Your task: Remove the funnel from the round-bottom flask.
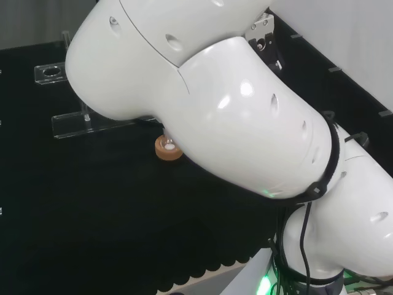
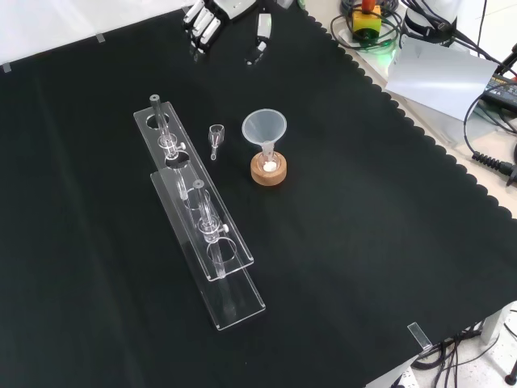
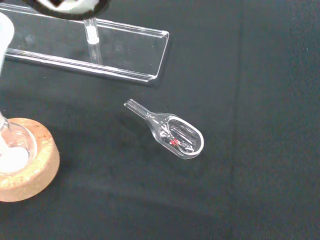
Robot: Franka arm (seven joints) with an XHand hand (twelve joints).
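Observation:
In the front view a clear funnel [image 2: 264,127] stands with its stem in the neck of a small round-bottom flask [image 2: 267,164], which rests on a cork ring [image 2: 268,173] near the middle of the cloth. The flask holds something white at its bottom [image 3: 12,158]. The hand [image 2: 216,14] hangs at the top edge of the front view, well beyond the funnel and apart from it. Its fingers [image 2: 199,27] are relaxed, the thumb [image 2: 261,39] is spread away from them, and it holds nothing. In the head view the cork ring [image 1: 168,149] peeks out from under the arm's white link.
A long clear acrylic rack [image 2: 200,217] with pegs and holes lies to the left of the flask in the front view. A small glass scoop [image 2: 215,139] lies between the rack and the funnel and shows close up in the wrist view [image 3: 176,136]. Scalloped cloth edge [image 2: 452,153] at the right.

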